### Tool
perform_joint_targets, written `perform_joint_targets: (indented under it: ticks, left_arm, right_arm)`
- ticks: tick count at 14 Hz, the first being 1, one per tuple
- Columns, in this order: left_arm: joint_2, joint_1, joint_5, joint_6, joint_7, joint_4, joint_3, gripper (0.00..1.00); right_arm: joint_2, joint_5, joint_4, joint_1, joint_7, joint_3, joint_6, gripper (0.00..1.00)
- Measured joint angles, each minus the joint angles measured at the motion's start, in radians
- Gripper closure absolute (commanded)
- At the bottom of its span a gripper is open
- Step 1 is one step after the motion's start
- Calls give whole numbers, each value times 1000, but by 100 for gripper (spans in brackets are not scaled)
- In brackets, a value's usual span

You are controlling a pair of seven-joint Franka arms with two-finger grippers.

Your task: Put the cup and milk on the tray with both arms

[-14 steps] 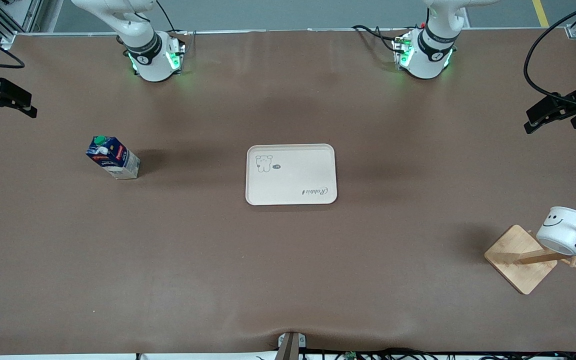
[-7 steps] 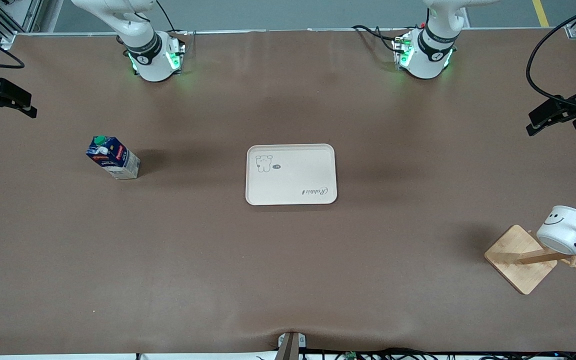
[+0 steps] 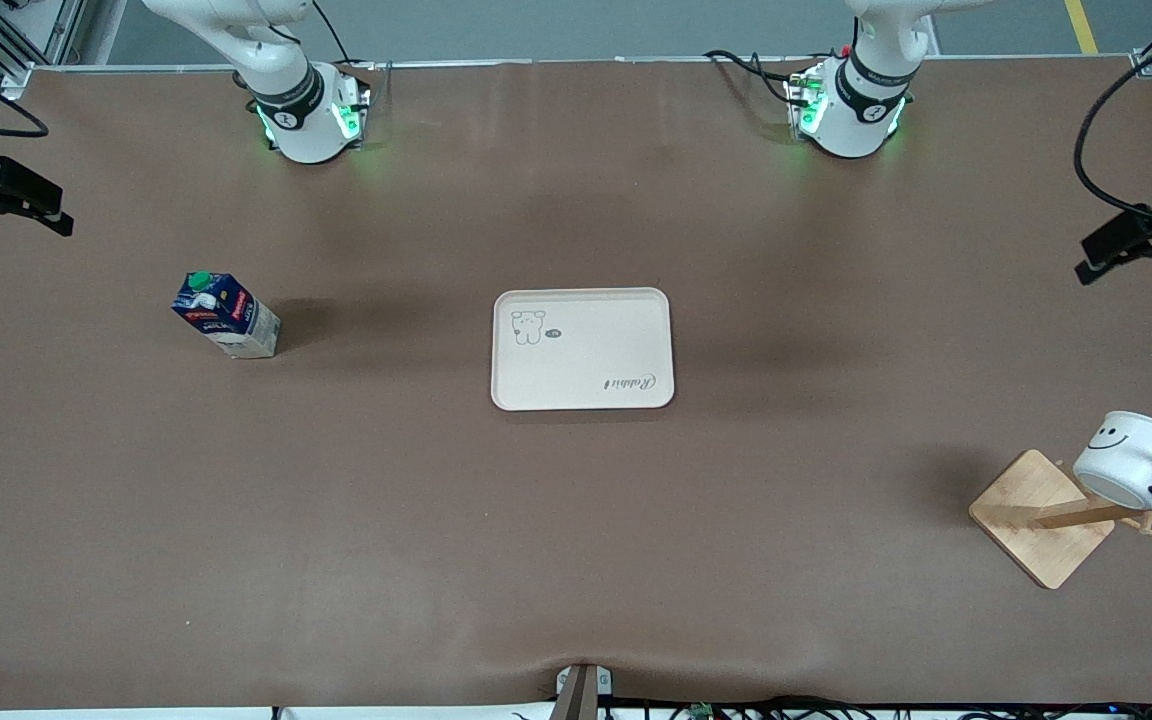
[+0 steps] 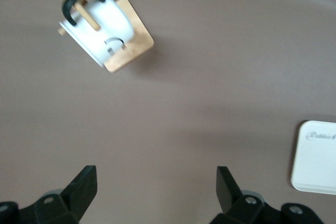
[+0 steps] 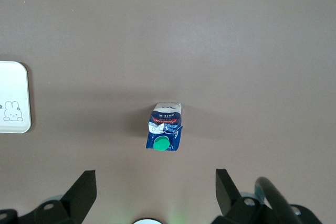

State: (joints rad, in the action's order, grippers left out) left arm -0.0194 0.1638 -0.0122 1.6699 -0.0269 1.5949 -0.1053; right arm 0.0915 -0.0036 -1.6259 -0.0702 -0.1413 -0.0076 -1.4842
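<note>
The cream tray (image 3: 582, 348) lies flat at the table's middle. The dark blue milk (image 3: 226, 315) with its green cap stands toward the right arm's end. The white cup (image 3: 1133, 459) with a smiley face hangs tilted by its black handle on a peg of a wooden rack, toward the left arm's end. My left gripper (image 3: 1111, 250) is open and empty, up over the table edge near the rack. Its wrist view shows the gripper (image 4: 156, 184), the cup (image 4: 100, 30) and a corner of the tray (image 4: 317, 156). My right gripper (image 3: 31, 205) is open and empty, up over the table near the milk. Its wrist view shows the gripper (image 5: 156, 184), the milk (image 5: 166, 129) and the tray's edge (image 5: 13, 103).
The wooden rack has a square base (image 3: 1041, 518) and slanted pegs, close to the table edge at the left arm's end and nearer the front camera than the tray. It also shows in the left wrist view (image 4: 131, 45). Brown table cover lies all around the tray.
My left gripper has drifted farther toward the left arm's end of the table and lower in the front view. The right arm, milk, cup and tray have not moved.
</note>
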Motion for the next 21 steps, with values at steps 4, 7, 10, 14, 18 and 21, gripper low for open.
perform_joint_targets:
  ticks: [4, 7, 10, 14, 18, 21]
  left_arm:
    - [7, 139, 93, 217, 217, 115, 3, 0]
    - [21, 209, 211, 340, 395, 206, 3, 0]
    - [41, 235, 239, 389, 471, 237, 3, 0]
    - [87, 271, 346, 425, 593, 244, 3, 0]
    - [152, 296, 408, 481, 670, 244, 3, 0]
    - [192, 296, 469, 529, 706, 243, 1, 0]
  right_arm:
    - [0, 0, 0, 0, 0, 0, 0, 0]
    - [0, 0, 0, 0, 0, -1, 0, 0]
    - [0, 0, 0, 0, 0, -1, -1, 0]
    - [0, 0, 0, 0, 0, -1, -1, 0]
    - [-1, 0, 0, 0, 0, -1, -1, 0]
    - [-2, 0, 0, 0, 0, -1, -1, 0]
